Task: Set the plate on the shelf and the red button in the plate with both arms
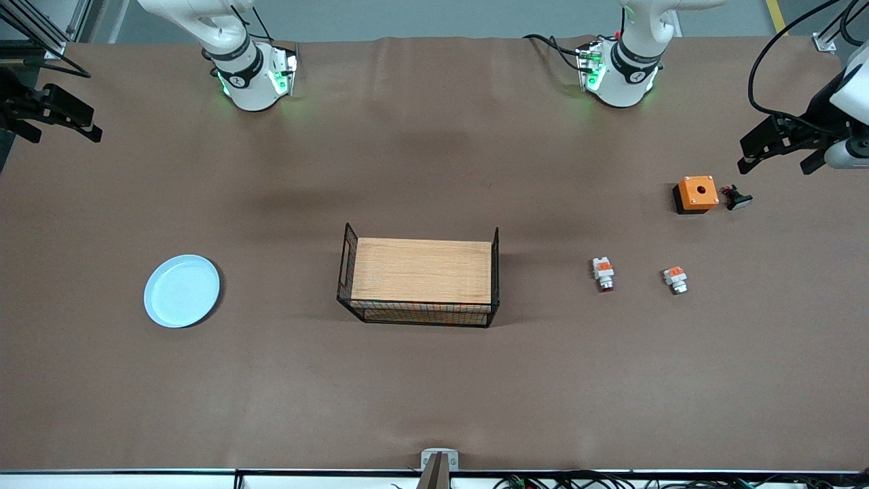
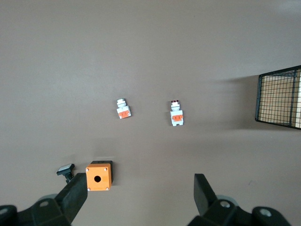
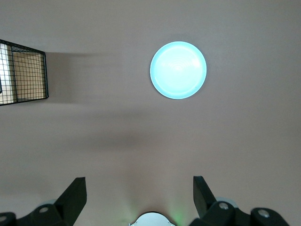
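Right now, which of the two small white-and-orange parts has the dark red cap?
The red button, the one nearer the wooden-topped rack; the other part has a silvery tip.

Even, fairly bright overhead light covers the brown table (image 1: 434,394), with no harsh glare on it. The wooden-topped rack (image 1: 422,270) casts a soft shadow toward three o'clock in the front view, and broad faint shadows lie at its twelve o'clock. The plate (image 1: 182,291) shows a thin dark shadow along its five o'clock rim; in the right wrist view it (image 3: 178,70) looks nearly washed out, perhaps slightly overexposed. Green glow marks the arm bases. The wrist views' near edges are sharp and clear.
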Available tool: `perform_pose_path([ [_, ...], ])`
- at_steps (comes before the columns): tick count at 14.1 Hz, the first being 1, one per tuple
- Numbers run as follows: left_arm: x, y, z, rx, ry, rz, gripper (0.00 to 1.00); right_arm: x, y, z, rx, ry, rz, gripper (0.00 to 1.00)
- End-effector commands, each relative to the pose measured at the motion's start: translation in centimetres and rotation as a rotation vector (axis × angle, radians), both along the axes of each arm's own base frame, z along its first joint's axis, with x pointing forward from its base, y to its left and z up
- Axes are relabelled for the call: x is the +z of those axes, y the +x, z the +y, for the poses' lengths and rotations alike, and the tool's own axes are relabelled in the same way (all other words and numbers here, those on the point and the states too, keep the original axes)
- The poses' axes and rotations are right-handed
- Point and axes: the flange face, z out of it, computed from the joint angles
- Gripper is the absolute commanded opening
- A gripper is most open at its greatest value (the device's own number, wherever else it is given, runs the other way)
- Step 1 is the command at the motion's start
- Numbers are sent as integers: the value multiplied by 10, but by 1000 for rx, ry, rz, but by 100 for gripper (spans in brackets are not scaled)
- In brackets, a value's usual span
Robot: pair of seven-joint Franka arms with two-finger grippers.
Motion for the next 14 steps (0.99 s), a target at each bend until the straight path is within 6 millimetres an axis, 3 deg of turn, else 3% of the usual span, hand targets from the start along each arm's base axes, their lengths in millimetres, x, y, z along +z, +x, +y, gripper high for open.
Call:
perform_pose_path([
  [1,3,2,0,6,-9,10,100,-3,-5,1,14,0,-3,100],
  [4,-2,4,3,13,-11,22,100,-1,-6,16,31,-1,-5,100],
  [8,-41,16,4,72,-7,149,100,-1,-8,5,1,-1,3,100],
  [10,-72,31,-10,71,-11,201,100,0,-8,3,-4,-1,0,100],
  [14,-153,65,-57,103,4,262,100,-2,-7,3,-3,-1,1,100],
])
